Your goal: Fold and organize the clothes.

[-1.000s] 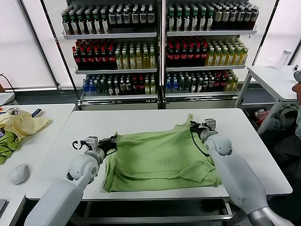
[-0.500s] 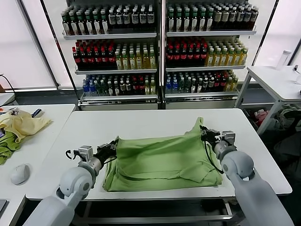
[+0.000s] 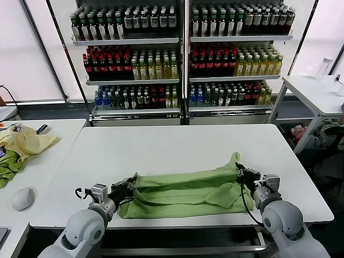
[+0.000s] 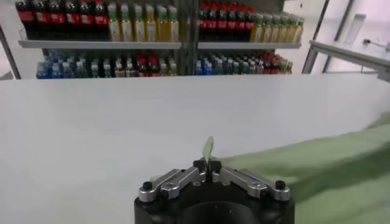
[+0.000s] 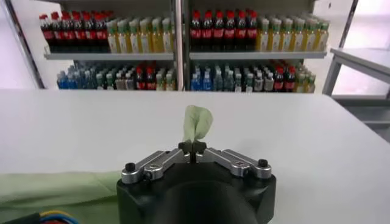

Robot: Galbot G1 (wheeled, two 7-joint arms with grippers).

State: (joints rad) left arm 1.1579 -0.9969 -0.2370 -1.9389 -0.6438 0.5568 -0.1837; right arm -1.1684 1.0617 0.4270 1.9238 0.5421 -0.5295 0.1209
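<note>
The white table [image 3: 177, 141] carries the T-shirt [image 3: 183, 188], which lies folded into a long band along the near edge, well apart from the drink shelves [image 3: 183, 54] at the far side. The left gripper [image 3: 124, 188] pinches the left end of the band and the right gripper [image 3: 243, 174] pinches the right end, each clenched on a small tip of fabric. To do this fold well, I think both ends should be lowered level and released together, so the edges stay aligned.

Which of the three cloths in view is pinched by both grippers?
The light green T-shirt on the centre table, held between left gripper and right gripper.
</note>
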